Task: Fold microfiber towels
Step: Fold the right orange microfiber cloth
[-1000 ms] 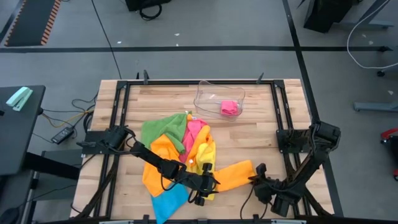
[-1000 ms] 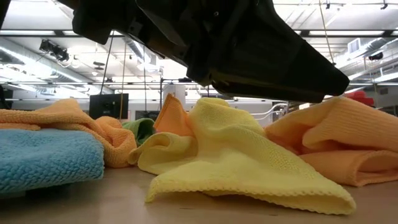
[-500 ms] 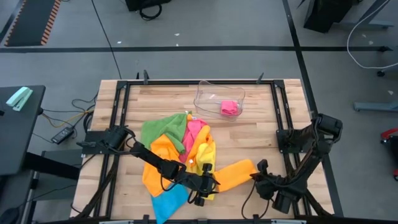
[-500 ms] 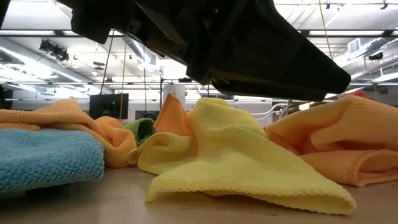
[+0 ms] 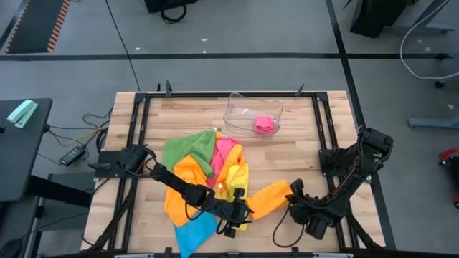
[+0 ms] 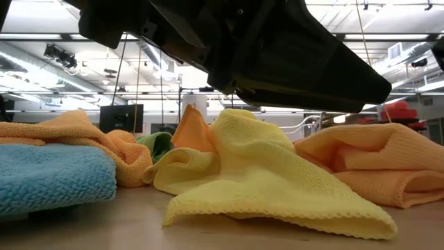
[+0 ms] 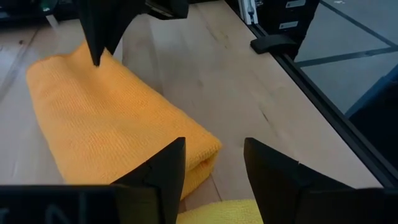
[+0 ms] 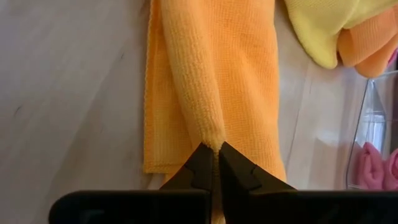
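An orange microfiber towel (image 5: 269, 201) lies folded lengthways near the table's front edge, right of a pile of green (image 5: 183, 150), pink (image 5: 224, 149), orange, yellow (image 6: 263, 173) and blue (image 5: 193, 233) towels. My right gripper (image 8: 216, 158) is shut on the orange towel's right end. My left gripper (image 7: 214, 168) stands open and low over the yellow towel at the pile's near right side, pointing toward the orange towel (image 7: 112, 124). Whether it touches the yellow cloth, I cannot tell. My right gripper pinches a raised ridge of the orange towel (image 8: 210, 138) between its two fingertips, at the towel's right end. The fingers come slanting down from the table's right and lie along the ridge. The rest of the towel lies flat on the table, slack.
A clear plastic tray (image 5: 237, 107) at the table's far middle holds a rolled pink cloth (image 5: 265, 124). Black frame rails (image 5: 324, 136) run along the table's sides. Bare wood shows right of the orange towel and between the pile and the tray.
My right gripper has gone a little up and toward the table's far side with the orange towel's right end. That end has bunched toward the pile, and in the low view the towel's hump has sunk lower. The left end has stayed in place.
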{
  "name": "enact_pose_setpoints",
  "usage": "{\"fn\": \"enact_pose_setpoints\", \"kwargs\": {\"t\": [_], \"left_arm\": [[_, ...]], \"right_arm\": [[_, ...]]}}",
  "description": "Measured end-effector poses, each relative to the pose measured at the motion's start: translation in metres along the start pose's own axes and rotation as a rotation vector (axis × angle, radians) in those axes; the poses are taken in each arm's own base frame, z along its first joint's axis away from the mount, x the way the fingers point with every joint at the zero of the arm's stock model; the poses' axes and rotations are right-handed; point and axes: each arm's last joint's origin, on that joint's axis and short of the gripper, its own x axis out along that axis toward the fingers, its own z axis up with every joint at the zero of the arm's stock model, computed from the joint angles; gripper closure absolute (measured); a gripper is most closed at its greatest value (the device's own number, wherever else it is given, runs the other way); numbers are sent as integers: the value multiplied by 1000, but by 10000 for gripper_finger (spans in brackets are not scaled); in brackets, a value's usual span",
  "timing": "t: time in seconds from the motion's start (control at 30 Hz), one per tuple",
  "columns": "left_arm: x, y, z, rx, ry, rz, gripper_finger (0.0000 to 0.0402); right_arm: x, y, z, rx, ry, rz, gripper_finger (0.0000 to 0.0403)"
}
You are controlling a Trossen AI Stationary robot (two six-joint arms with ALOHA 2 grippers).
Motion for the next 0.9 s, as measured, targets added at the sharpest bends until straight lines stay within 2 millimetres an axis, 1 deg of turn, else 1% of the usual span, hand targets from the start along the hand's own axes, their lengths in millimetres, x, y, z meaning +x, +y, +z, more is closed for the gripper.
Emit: {"fn": "enact_pose_setpoints", "kwargs": {"t": [0.2,0.3,0.4,0.5,0.63,0.77,0.9], "left_arm": [[0,0,3,-3,-34,-3,219],[0,1,10,-10,-103,-3,219],[0,5,12,-17,-116,62,224],[5,12,4,-66,-94,144,229],[14,20,-10,-103,-60,167,228],[17,22,-17,-130,-33,173,225],[17,21,-19,-127,-26,171,228]], "right_arm": [[0,1,-1,-3,13,22,380],[0,1,-1,-14,21,34,360],[1,0,-1,4,30,41,329],[1,-1,1,43,58,62,297],[-5,-5,9,90,84,79,265],[-14,-6,16,115,125,123,250],[-21,-7,21,154,166,157,247]]}}
